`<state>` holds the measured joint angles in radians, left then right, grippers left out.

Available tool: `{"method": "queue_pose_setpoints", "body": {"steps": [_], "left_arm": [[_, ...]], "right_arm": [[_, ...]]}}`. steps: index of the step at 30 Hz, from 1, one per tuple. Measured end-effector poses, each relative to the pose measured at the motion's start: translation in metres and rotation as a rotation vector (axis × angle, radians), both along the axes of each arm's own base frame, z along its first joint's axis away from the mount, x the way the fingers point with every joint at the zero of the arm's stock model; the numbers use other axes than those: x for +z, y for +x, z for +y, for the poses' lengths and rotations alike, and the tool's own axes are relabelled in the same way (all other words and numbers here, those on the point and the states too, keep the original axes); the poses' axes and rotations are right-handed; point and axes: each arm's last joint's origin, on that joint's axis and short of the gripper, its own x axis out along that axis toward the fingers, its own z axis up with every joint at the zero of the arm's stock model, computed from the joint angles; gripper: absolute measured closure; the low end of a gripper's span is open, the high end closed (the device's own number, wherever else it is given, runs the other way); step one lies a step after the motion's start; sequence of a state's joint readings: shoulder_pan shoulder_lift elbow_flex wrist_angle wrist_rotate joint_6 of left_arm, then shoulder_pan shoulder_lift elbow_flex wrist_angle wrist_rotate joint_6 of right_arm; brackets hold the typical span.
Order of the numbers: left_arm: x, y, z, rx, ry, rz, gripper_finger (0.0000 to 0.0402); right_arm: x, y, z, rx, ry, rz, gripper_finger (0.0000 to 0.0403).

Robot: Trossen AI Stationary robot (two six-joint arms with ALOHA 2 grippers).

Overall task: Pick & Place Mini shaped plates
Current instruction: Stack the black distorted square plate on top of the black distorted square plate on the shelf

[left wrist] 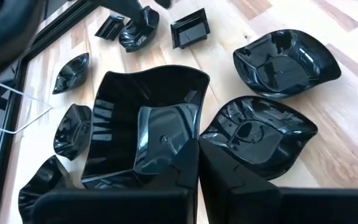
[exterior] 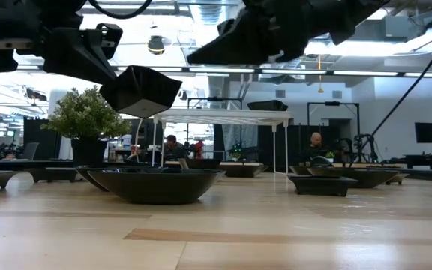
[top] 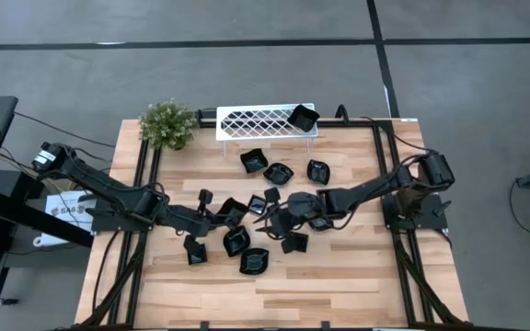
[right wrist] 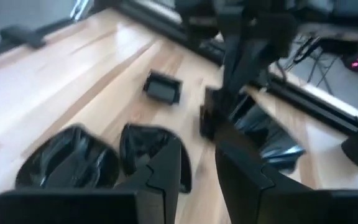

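Slippage is the likeliest trouble: the left claw (left wrist: pixel 194 180) is clamped thin on one rim of a square plate (left wrist: pixel 145 124) held clear above the worktop (top: pixel 339 285), so I judge a jolt could tip it out onto the mini shaped plates (top: pixel 256 261) lying loose near the worktop's middle. Just beside it the right claw (right wrist: pixel 197 168) hangs partly spread with nothing between its fingers, close enough that the arms could clash. Farther back, more plates crowd the path to the white lattice rack (top: pixel 256 121) at the far edge, where one plate (top: pixel 302 117) already sits; a potted plant (top: pixel 167 124) stands beside it.
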<state>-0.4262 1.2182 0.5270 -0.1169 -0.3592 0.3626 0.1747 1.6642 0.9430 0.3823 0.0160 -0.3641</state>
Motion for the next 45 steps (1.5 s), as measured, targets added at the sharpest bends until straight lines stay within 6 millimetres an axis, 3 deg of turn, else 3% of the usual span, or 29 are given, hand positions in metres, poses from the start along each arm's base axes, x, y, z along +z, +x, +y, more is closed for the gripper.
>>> {"method": "queue_pose_setpoints", "body": {"steps": [7, 14, 18, 23, 29, 39, 45], "left_arm": [[0.0, 0.001, 0.007, 0.071, 0.047, -0.007, 0.0394], [-0.005, 0.002, 0.007, 0.073, 0.044, 0.017, 0.0395], [-0.014, 0.005, 0.006, 0.067, 0.063, 0.06, 0.0393], [-0.019, 0.007, 0.007, 0.064, 0.08, 0.081, 0.0394], [-0.017, 0.007, 0.009, 0.071, 0.075, 0.069, 0.0394], [-0.016, 0.007, 0.008, 0.072, 0.073, 0.064, 0.0394], [-0.016, 0.008, 0.008, 0.072, 0.07, 0.06, 0.0391]], "right_arm": [[0.025, 0.012, -0.022, -0.261, 0.252, -0.118, 0.0308], [0.045, 0.034, -0.062, -0.448, 0.341, 0.131, 0.0308], [0.049, 0.05, -0.078, -0.39, 0.396, 0.22, 0.0308], [0.043, 0.067, -0.084, -0.285, 0.456, 0.303, 0.0307], [0.028, 0.08, -0.082, -0.281, 0.448, 0.358, 0.0292], [0.027, 0.081, -0.081, -0.283, 0.443, 0.361, 0.0228], [0.003, 0.087, -0.082, -0.317, 0.429, 0.419, 0.0219]]}}
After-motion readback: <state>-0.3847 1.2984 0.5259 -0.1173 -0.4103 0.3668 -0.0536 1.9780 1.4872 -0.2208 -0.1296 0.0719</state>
